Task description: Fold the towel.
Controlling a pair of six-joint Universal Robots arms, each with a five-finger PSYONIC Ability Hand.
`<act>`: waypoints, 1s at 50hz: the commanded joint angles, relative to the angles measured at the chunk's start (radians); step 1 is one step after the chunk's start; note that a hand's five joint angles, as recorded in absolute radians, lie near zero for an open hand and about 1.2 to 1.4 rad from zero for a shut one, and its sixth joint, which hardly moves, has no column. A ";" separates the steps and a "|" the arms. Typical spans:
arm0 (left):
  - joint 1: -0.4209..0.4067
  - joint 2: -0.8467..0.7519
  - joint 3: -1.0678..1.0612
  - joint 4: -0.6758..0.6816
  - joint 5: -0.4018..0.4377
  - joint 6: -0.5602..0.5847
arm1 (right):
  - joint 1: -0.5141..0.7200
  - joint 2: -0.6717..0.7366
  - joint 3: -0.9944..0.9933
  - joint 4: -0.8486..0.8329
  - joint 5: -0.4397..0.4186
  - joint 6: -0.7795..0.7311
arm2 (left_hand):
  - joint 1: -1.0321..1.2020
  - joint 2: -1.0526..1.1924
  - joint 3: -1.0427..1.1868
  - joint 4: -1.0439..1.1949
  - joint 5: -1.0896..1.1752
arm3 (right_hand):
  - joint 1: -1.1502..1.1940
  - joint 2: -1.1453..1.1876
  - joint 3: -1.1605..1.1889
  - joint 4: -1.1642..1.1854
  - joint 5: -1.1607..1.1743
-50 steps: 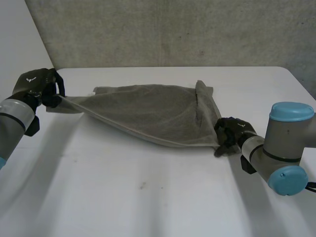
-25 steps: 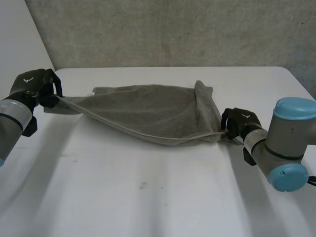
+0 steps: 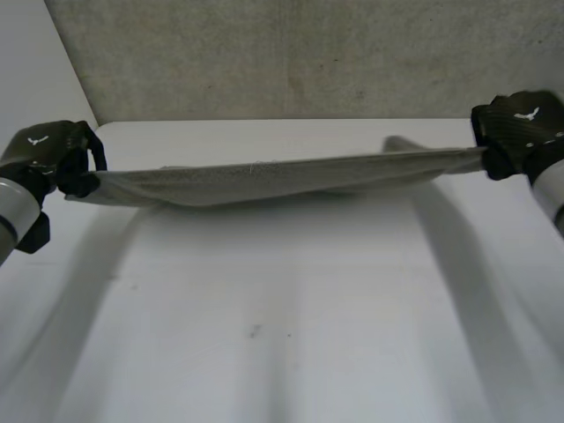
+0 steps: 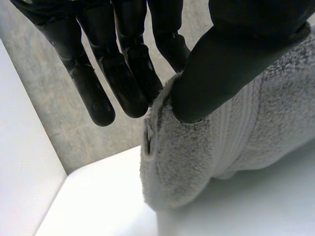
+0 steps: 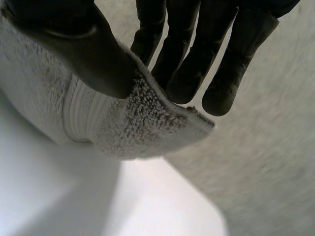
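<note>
The grey terry-cloth towel [image 3: 264, 179] is stretched into a long, narrow band across the far half of the white desk [image 3: 282, 352]. It is strung between the two hands and sags a little towards its left end. Whether its lowest fold touches the desk cannot be told.

The black left hand [image 3: 51, 155] has the towel's left end. In the left wrist view its thumb [image 4: 231, 64] presses the cloth against the fingers [image 4: 120, 78], and the bunched pile hangs below them. The black right hand [image 3: 515, 130] has the right end, raised somewhat higher. In the right wrist view its thumb [image 5: 74, 46] clamps the banded edge against the fingers [image 5: 189, 64], with a corner of the towel poking out just past the fingertips.

Nothing lies between the hands apart from the towel. Nearer the camera the desk carries a small dark speck [image 3: 254, 331]. Behind the desk's far edge rises a rough grey wall [image 3: 308, 53], with a plain white panel [image 3: 35, 62] beside it at the left.
</note>
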 commanded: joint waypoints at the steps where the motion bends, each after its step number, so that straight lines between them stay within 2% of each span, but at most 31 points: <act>1: 0.009 0.171 -0.087 -0.068 0.000 0.147 | -0.024 -0.192 0.049 0.151 -0.008 -0.263 | 0.197 0.178 0.180 0.178 0.189 | 0.058 0.060 0.059 0.055 0.053; 3: 0.009 0.202 -0.104 -0.097 0.000 0.188 | -0.030 -0.225 0.040 0.288 -0.008 -0.335 | 0.197 0.178 0.180 0.178 0.189 | 0.058 0.060 0.059 0.055 0.053; 4: 0.009 0.225 -0.123 -0.127 0.000 0.223 | -0.030 -0.225 0.040 0.289 -0.008 -0.335 | 0.197 0.178 0.180 0.178 0.189 | 0.058 0.060 0.059 0.055 0.053; 6: 0.008 0.239 -0.137 -0.155 0.000 0.248 | -0.030 -0.251 0.034 0.405 -0.008 -0.383 | 0.197 0.178 0.180 0.178 0.189 | 0.058 0.060 0.059 0.055 0.053; 9: 0.006 0.245 -0.163 -0.183 0.002 0.276 | -0.029 -0.282 0.033 0.471 -0.011 -0.412 | 0.197 0.178 0.180 0.178 0.189 | 0.058 0.060 0.059 0.055 0.053; 15: -0.001 0.220 -0.181 -0.177 0.020 0.277 | -0.021 -0.277 0.033 0.482 -0.019 -0.424 | 0.197 0.178 0.180 0.178 0.189 | 0.058 0.060 0.059 0.055 0.053; 19: -0.006 0.147 -0.176 -0.146 0.032 0.277 | -0.021 -0.174 0.026 0.474 -0.017 -0.449 | 0.197 0.178 0.180 0.178 0.189 | 0.058 0.060 0.059 0.055 0.053; 20: -0.015 0.109 -0.167 -0.123 0.034 0.279 | -0.021 -0.173 0.026 0.474 -0.017 -0.449 | 0.197 0.178 0.180 0.178 0.189 | 0.058 0.060 0.059 0.055 0.053; 22: -0.026 0.071 -0.153 -0.099 0.034 0.279 | -0.019 -0.066 0.004 0.476 -0.008 -0.478 | 0.197 0.178 0.180 0.178 0.189 | 0.058 0.060 0.059 0.055 0.053; 23: -0.036 0.037 -0.137 -0.076 0.034 0.276 | -0.019 -0.066 0.003 0.476 -0.008 -0.478 | 0.197 0.178 0.180 0.178 0.189 | 0.058 0.060 0.059 0.055 0.053; 25: -0.049 -0.005 -0.117 -0.054 0.029 0.277 | -0.016 0.023 -0.029 0.473 -0.014 -0.484 | 0.197 0.178 0.180 0.178 0.189 | 0.058 0.060 0.059 0.055 0.053; 28: -0.078 -0.098 -0.049 -0.020 0.025 0.268 | -0.015 0.072 -0.053 0.465 -0.013 -0.483 | 0.197 0.178 0.180 0.178 0.189 | 0.058 0.060 0.059 0.055 0.053; 30: -0.096 -0.143 -0.009 -0.011 0.023 0.270 | -0.009 0.176 -0.122 0.442 -0.005 -0.472 | 0.197 0.178 0.180 0.178 0.189 | 0.058 0.060 0.059 0.055 0.053; 32: -0.124 -0.241 0.079 -0.002 0.016 0.270 | -0.006 0.222 -0.157 0.431 -0.005 -0.469 | 0.197 0.178 0.180 0.178 0.189 | 0.058 0.060 0.059 0.055 0.053; 36: -0.136 -0.330 0.167 -0.002 0.000 0.270 | 0.011 0.347 -0.281 0.408 0.012 -0.438 | 0.197 0.178 0.180 0.178 0.189 | 0.058 0.060 0.059 0.055 0.053; 40: -0.156 -0.453 0.291 -0.002 -0.035 0.268 | 0.037 0.420 -0.373 0.405 0.026 -0.411 | 0.197 0.178 0.180 0.178 0.189 | 0.058 0.060 0.059 0.055 0.053; 44: -0.165 -0.514 0.365 -0.002 -0.049 0.270 | 0.056 0.520 -0.493 0.404 0.059 -0.401 | 0.197 0.178 0.180 0.178 0.189 | 0.058 0.060 0.059 0.055 0.053; 50: -0.176 -0.614 0.489 -0.007 -0.075 0.271 | 0.073 0.592 -0.593 0.404 0.105 -0.398 | 0.197 0.178 0.180 0.178 0.189 | 0.058 0.060 0.059 0.055 0.053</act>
